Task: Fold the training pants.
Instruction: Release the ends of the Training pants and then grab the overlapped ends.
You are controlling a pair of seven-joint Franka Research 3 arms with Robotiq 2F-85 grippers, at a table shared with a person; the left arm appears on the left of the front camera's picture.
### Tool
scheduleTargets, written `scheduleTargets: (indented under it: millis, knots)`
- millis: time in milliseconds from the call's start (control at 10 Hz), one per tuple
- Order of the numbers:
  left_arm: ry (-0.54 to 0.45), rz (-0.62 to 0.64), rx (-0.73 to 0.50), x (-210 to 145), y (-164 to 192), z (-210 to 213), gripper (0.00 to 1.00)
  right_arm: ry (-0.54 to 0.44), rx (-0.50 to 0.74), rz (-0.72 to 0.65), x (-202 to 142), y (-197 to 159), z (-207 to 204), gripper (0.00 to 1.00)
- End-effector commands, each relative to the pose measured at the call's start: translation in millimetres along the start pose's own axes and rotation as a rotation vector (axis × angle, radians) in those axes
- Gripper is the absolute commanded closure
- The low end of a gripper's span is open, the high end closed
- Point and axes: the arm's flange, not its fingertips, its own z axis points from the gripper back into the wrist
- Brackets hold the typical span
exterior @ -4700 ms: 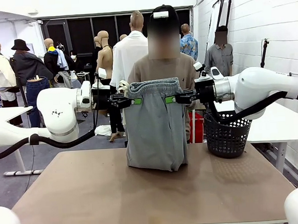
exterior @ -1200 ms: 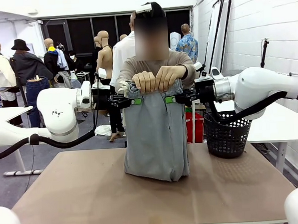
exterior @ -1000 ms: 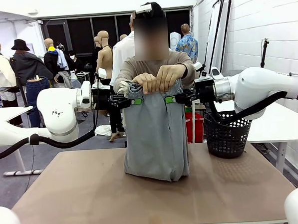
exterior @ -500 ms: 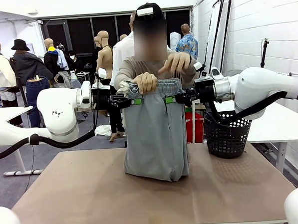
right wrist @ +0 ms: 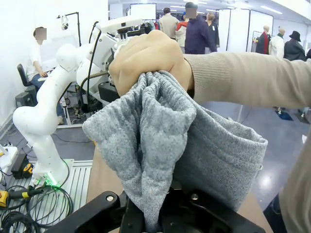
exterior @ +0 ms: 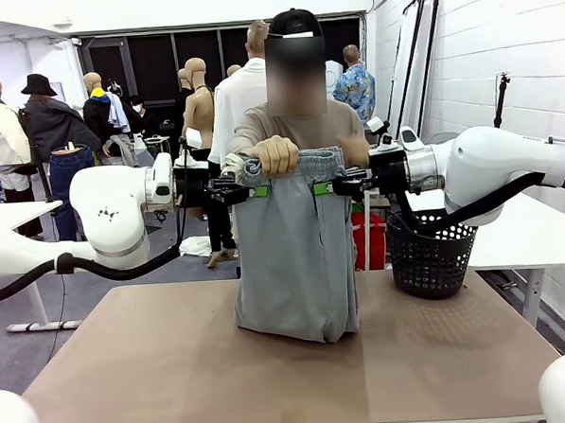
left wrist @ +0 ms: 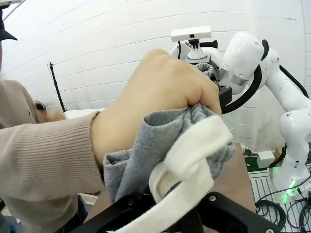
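Observation:
The light grey training pants (exterior: 292, 249) hang upright between my two grippers, their folded lower end resting on the table. My left gripper (exterior: 253, 190) is shut on the waistband's left end and my right gripper (exterior: 322, 187) on its right end. A person's hand (exterior: 277, 155) grips the waistband from above, close to my left gripper. In the left wrist view that hand (left wrist: 160, 92) clutches grey cloth and the pale drawstring (left wrist: 187, 160) just above my left gripper (left wrist: 182, 216). From the right wrist camera, the hand (right wrist: 146, 60) holds bunched grey cloth (right wrist: 160, 141) above my right gripper (right wrist: 163, 206).
A black mesh basket (exterior: 431, 255) stands at the table's right rear. The brown tabletop (exterior: 158, 370) lies bare in front of the pants. The person stands directly behind the pants at the far edge.
Both of the person's hands were gripping the middle of the waistband; one has let go and dropped back to the right. The waistband now lies spread between my grippers, which have not moved.

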Motion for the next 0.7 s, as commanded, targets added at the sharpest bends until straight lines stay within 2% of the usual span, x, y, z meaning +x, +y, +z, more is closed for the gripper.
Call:
scheduleTargets:
  millis: [0,600]
  knots:
    - [0.006,0.003,0.0,2.2,-1.1,-1.8,1.0,0.002,0.001,0.002,0.8,0.9,-0.9,1.0]
    - [0.006,0.003,0.0,2.2,-1.1,-1.8,1.0,0.002,0.001,0.002,0.8,0.9,-0.9,1.0]
